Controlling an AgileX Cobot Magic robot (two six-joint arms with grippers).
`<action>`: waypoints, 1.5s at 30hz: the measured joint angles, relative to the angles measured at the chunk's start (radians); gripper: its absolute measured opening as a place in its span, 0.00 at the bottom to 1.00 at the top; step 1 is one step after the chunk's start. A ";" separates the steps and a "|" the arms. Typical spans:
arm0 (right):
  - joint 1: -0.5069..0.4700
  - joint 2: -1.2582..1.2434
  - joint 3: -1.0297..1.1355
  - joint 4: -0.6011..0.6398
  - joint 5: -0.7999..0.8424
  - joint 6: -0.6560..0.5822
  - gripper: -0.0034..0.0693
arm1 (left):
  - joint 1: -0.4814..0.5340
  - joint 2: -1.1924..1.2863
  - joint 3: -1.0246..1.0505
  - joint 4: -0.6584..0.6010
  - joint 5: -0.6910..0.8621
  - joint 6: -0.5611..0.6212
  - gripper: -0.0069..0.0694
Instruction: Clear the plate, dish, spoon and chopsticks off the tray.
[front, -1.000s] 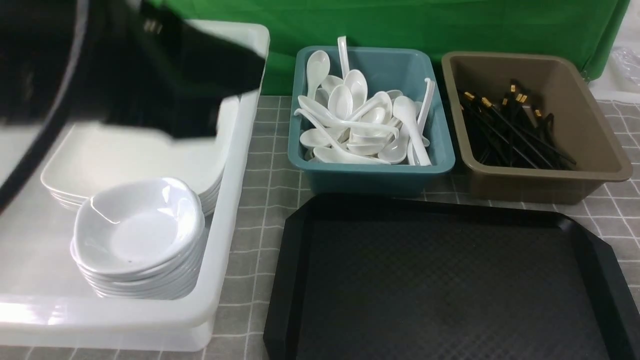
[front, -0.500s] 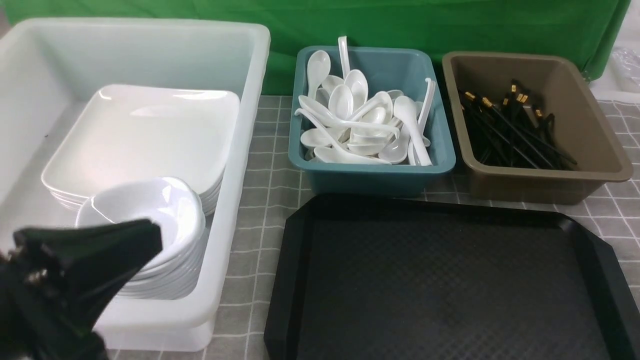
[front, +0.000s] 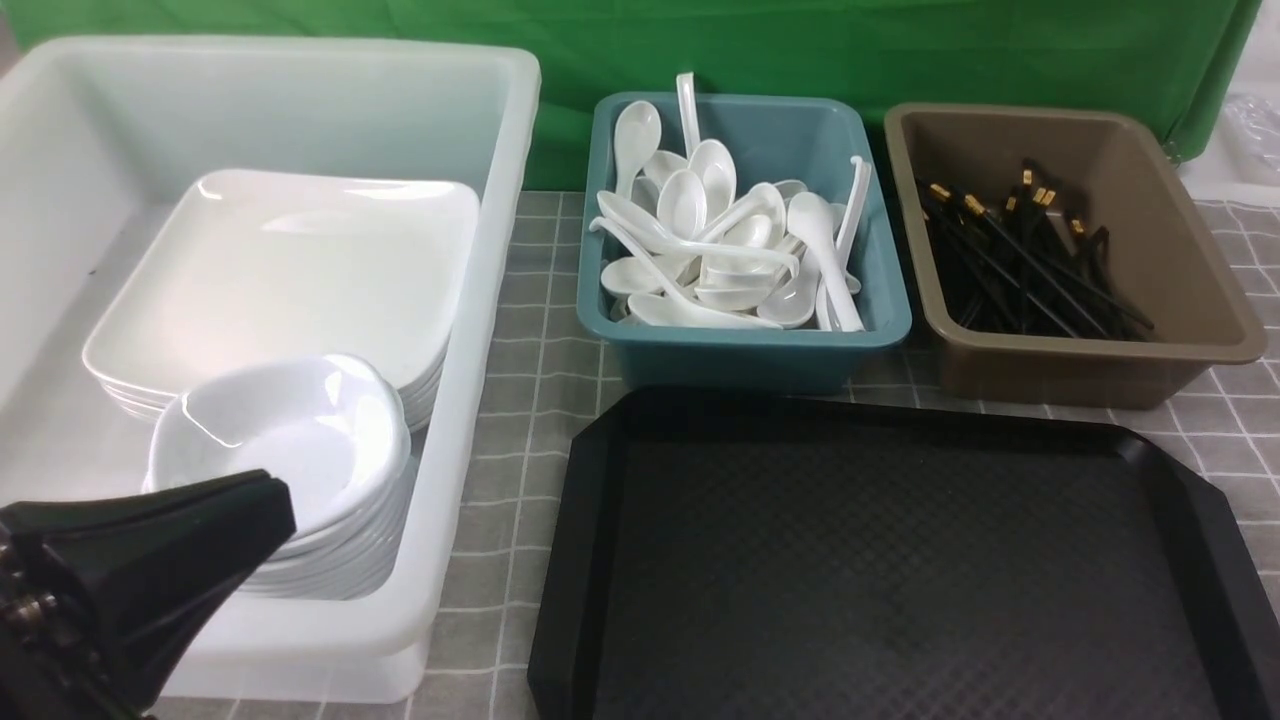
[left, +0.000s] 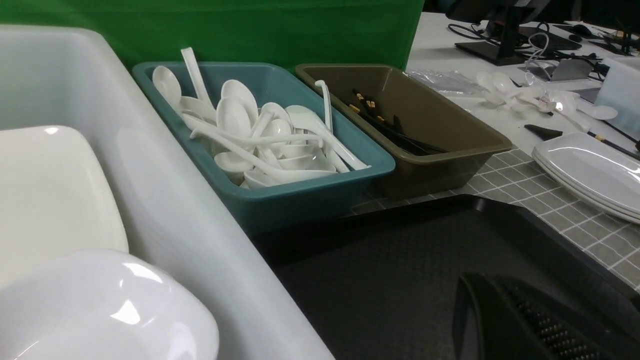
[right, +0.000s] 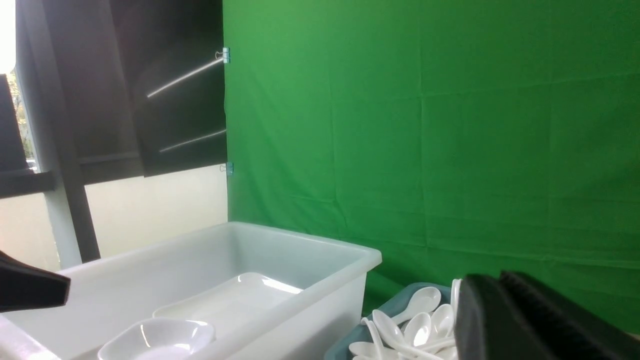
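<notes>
The black tray (front: 590, 560) lies bare in the front middle; it also shows in the left wrist view (left: 390, 270). A stack of square plates (front: 280, 270) and a stack of small dishes (front: 290, 440) sit in the white bin (front: 470, 350). Spoons (front: 720, 250) fill the teal tub (front: 760, 350). Black chopsticks (front: 1030, 260) lie in the brown tub (front: 1100, 370). My left gripper (front: 275, 500) is shut and empty, low in front of the dish stack near the bin's front wall. My right gripper (right: 492, 287) is shut and empty, held high, out of the front view.
A green cloth hangs behind the tubs. A grey checked cloth covers the table. In the left wrist view, more white plates (left: 590, 170) and loose spoons lie on the table beyond the tray's right side.
My left arm has swung from above the back of the white bin down to the bin's front left corner, then sank a little lower. My right arm has also sunk; nothing else has moved.
</notes>
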 joint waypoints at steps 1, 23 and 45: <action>0.000 0.000 0.000 0.000 0.000 0.000 0.15 | 0.000 0.000 0.000 0.007 0.000 0.001 0.10; 0.000 0.000 0.000 0.000 0.000 0.000 0.22 | 0.436 -0.357 0.337 0.322 -0.149 -0.169 0.10; 0.000 0.000 0.000 0.000 0.000 0.000 0.30 | 0.510 -0.445 0.421 0.405 -0.052 -0.290 0.10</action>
